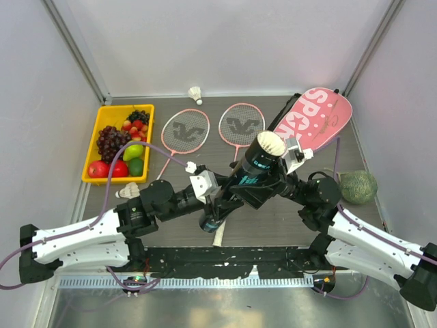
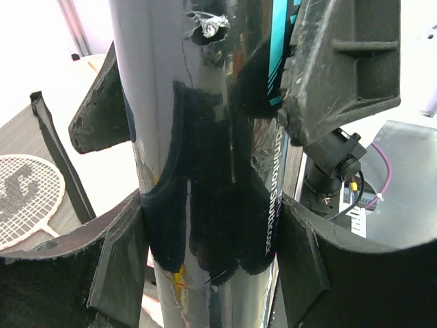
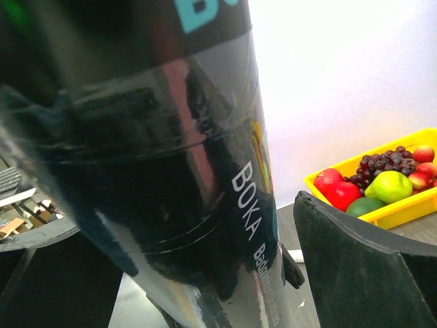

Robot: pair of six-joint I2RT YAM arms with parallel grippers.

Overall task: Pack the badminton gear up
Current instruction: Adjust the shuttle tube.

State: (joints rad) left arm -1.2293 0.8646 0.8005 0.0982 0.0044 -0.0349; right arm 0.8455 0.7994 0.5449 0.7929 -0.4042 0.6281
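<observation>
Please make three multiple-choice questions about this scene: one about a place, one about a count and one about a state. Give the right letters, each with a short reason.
1. Where on the table does the yellow tray stand?
A. at the far left
B. at the far right
C. between the arm bases

2. How many rackets lie on the table?
A. one
B. two
C. three

3. In what state is the dark tube?
A. lying flat on the table
B. held up between the left fingers
C. standing in the tray

Answers:
1 A: the top view shows the tray against the left wall, left of the rackets.
2 B: two pink frames lie side by side.
3 B: the left wrist view shows fingers on both sides of the tube, and the top view shows it tilted above the table.
</observation>
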